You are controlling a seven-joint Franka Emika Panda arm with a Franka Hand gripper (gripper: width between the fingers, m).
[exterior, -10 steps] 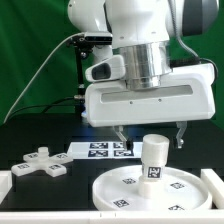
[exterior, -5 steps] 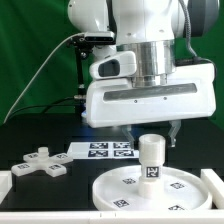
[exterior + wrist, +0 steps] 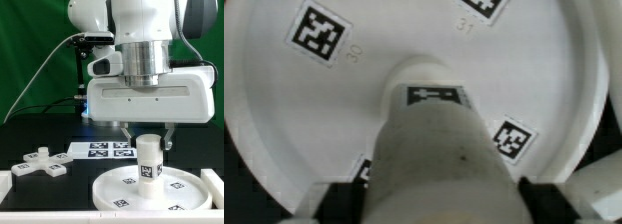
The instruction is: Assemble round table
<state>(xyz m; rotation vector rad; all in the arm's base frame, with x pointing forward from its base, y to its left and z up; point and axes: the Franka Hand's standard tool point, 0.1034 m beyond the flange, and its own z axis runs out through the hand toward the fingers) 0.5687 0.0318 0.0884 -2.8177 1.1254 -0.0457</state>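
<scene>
A white Franka Panda arm (image 3: 150, 60) hangs over a black table (image 3: 30, 140) before a green backdrop (image 3: 30, 50), its broad white hand housing blocking much of the far side of the table in the exterior view. The large rimmed round disc (image 3: 115, 190) of the round table lies flat at the front, tags facing up. Behind it, towards the exterior view's left, the marker board (image 3: 100, 150) lies flat, partly hidden by the arm. The cross-shaped foot piece (image 3: 38, 163) rests well apart from the disc on the exterior view's left, with nothing touching it. The short thick cylinder leg (image 3: 150, 165) stands upright at the centre of the disc. The gripper (image 3: 148, 140) straddles the leg's top with its jaws closed on it, a finger pressed against either side. In the wrist view the fingers (image 3: 349, 195) flank the leg (image 3: 438, 150) above the tagged disc (image 3: 402, 40)
</scene>
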